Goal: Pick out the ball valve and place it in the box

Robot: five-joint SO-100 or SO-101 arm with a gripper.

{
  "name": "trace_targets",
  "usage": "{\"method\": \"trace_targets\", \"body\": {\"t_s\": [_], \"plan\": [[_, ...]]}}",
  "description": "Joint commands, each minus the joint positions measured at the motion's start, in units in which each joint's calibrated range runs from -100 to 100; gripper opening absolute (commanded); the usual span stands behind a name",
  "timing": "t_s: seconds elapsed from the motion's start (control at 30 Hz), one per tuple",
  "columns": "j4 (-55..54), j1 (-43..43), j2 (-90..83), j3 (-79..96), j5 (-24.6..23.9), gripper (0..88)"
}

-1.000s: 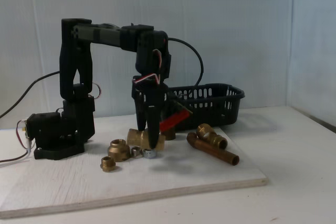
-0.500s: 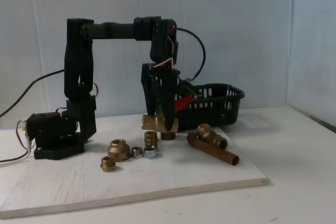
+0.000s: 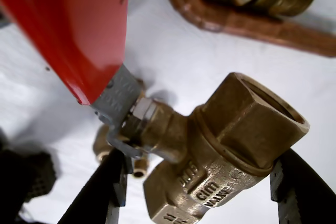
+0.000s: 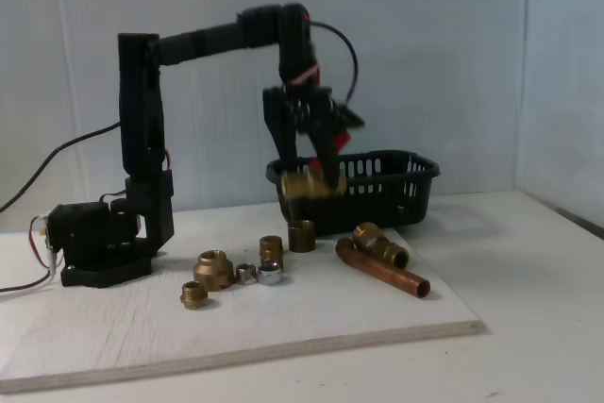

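The ball valve [image 4: 310, 183] hangs in the air at the left end of the box [image 4: 392, 188], a black slotted basket, level with its rim. My gripper [image 4: 311, 175] is shut on the valve's brass body. The red lever handle [image 4: 339, 135] points up and to the right. In the wrist view the brass body [image 3: 231, 145] sits between my two black fingers [image 3: 100, 192], with my gripper [image 3: 199, 200] closed around it and the red handle [image 3: 73, 24] at the upper left. The white board lies well below it.
A copper pipe with a brass elbow [image 4: 382, 266] [image 3: 247, 14] lies on the white board in front of the basket. Several small brass couplings [image 4: 214, 269] and silvery nuts [image 4: 269, 276] sit left of it. The arm's base [image 4: 99, 243] stands at the left.
My gripper has lifted the valve off the board and carried it up and to the right, from among the couplings to the basket's left rim. The arm has stretched out.
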Motion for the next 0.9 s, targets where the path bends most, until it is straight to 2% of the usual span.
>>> {"method": "trace_targets", "body": {"t_s": [0.0,0.23,0.63,0.87], "plan": [[0.9,-3.1,-8.6,0.3,0.0,8.6],[0.9,-12.6,-16.0,7.0,-1.5,8.6],[0.8,-27.7,-16.4,8.4,-4.0,8.5],[-3.4,-32.7,-15.3,8.1,-5.1,8.5]]}}
